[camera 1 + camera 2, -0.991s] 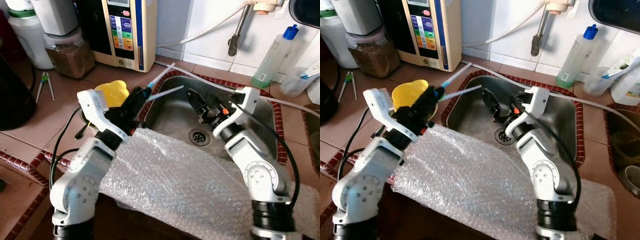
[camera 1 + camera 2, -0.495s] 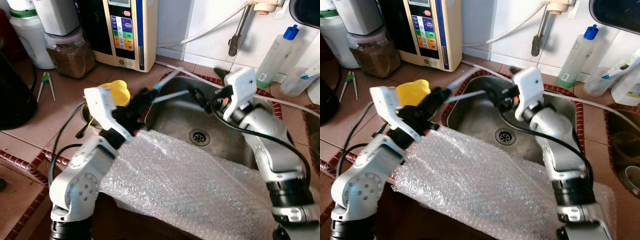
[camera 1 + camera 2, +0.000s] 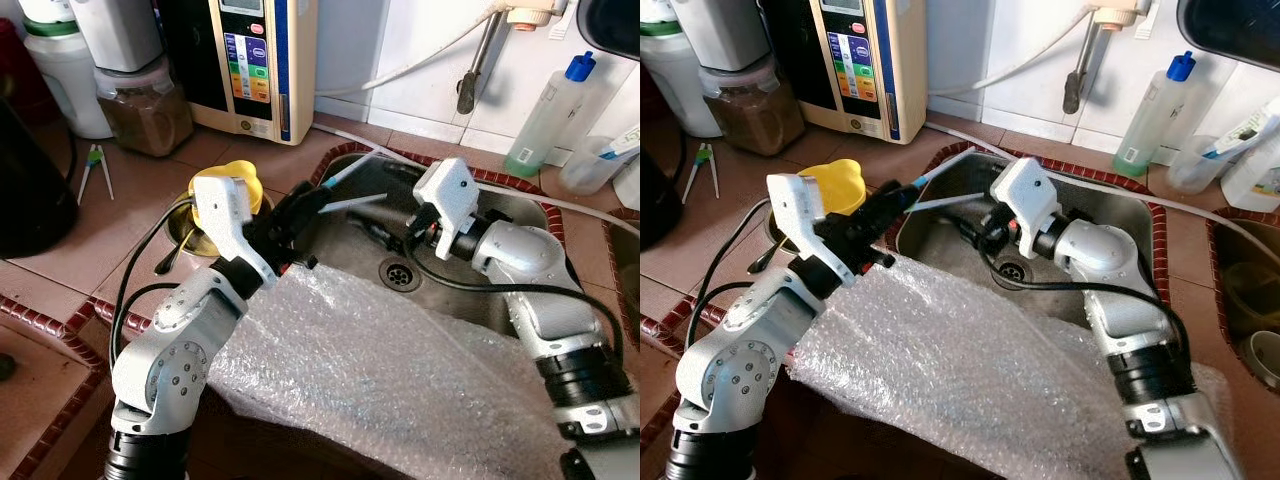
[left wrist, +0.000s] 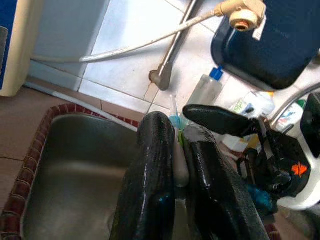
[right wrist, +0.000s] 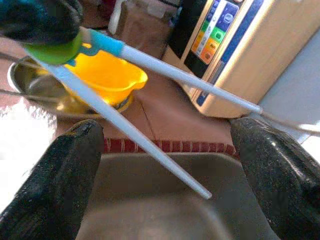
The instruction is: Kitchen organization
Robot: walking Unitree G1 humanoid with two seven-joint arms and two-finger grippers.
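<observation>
Left eye view placed the left pincer just left of centre, at the left rim of the steel sink, clenched on the blue-and-green hinged end of a pair of training chopsticks whose two pale sticks fanned out toward the upper right over the basin. Left wrist view confirmed the grasp, one stick pinched between the black fingers.

Compared with half a second before, the right arm had come forward from the back rim of the sink toward the middle of the basin. The right pincer now sat at mid-frame over the basin, just beyond the stick tips and facing them. Right wrist view showed its two fingers spread wide at the bottom corners, with both sticks crossing the gap between them and touching neither. So the right pincer was released and lined up, apparently for a handover or a second grip on the chopsticks.

A yellow cup in a small steel bowl stood on the tiled surface behind the left arm, left of centre. Bubble wrap covered the lower middle of the frame, draped over the front of the sink.
</observation>
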